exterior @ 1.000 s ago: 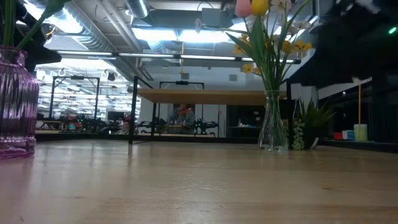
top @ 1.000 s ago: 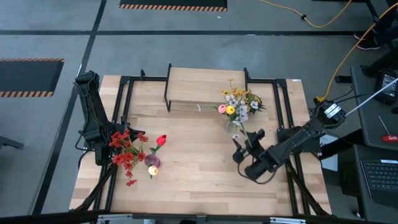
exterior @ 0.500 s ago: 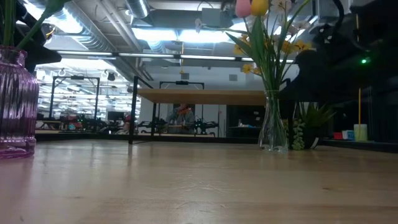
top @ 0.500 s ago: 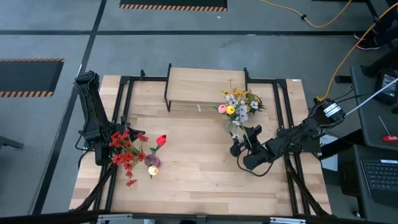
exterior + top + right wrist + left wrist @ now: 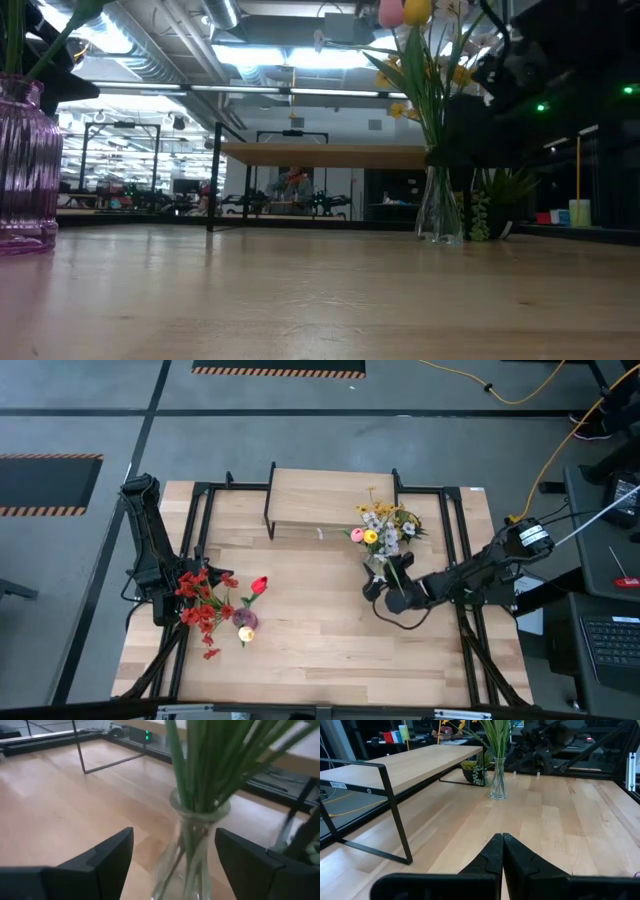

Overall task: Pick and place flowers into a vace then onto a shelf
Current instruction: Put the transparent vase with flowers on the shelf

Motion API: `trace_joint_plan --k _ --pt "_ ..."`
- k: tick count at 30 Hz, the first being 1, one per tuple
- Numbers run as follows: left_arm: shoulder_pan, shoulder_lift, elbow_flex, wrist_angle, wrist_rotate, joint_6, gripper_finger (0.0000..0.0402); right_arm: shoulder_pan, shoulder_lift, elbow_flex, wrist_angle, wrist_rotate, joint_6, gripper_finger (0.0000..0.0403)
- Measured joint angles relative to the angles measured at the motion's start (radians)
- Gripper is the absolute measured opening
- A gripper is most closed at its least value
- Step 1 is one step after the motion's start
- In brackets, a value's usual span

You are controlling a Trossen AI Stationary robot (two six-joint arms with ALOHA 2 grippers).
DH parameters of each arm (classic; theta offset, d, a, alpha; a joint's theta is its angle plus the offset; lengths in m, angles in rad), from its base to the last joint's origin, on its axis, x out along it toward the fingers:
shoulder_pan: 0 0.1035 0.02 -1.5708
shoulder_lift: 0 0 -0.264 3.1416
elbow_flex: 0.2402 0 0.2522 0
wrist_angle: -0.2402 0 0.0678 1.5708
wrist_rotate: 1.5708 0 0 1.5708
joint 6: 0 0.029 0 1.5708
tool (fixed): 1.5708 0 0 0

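Over on the left, the left gripper (image 5: 502,842) hangs low above the counter (image 5: 320,630) with its fingers pressed together, holding nothing, beside a purple vase (image 5: 25,165) of red flowers (image 5: 205,605). The shelf (image 5: 330,497) stands at the counter's back edge. To the right, the right gripper (image 5: 172,852) has its fingers spread wide on either side of the clear glass vase (image 5: 192,855) of yellow and white flowers (image 5: 385,525), just short of touching it.

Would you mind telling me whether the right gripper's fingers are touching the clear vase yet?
Apart. In the right wrist view the open right gripper has a finger on each side of the clear vase, with bare table showing between each finger and the glass.
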Motion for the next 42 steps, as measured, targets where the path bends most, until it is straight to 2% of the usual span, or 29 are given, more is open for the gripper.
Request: trace_joint_plan --k 6,10,18,22,28,42 --pt "0.000 0.000 0.000 0.000 0.000 0.000 0.0003 -0.057 0.000 0.000 0.065 -0.018 -0.084 0.0269" --pt "0.000 0.000 0.000 -0.001 0.000 0.000 0.0001 -0.098 0.000 0.000 0.071 -0.065 -0.087 0.0260" --pt "0.000 0.000 0.000 -0.001 0.000 0.000 0.0001 -0.116 0.000 0.000 0.076 -0.072 -0.091 0.0241" --pt "0.000 0.000 0.000 -0.001 0.000 0.000 0.0003 -0.116 0.000 0.000 0.075 -0.072 -0.091 0.0204" --pt "0.000 0.000 0.000 -0.001 0.000 0.000 0.0002 -0.116 0.000 0.001 0.075 -0.070 -0.088 0.0110" --pt "0.000 0.000 0.000 0.000 0.005 0.000 0.0001 -0.101 0.000 0.000 0.121 -0.075 -0.106 0.0109"
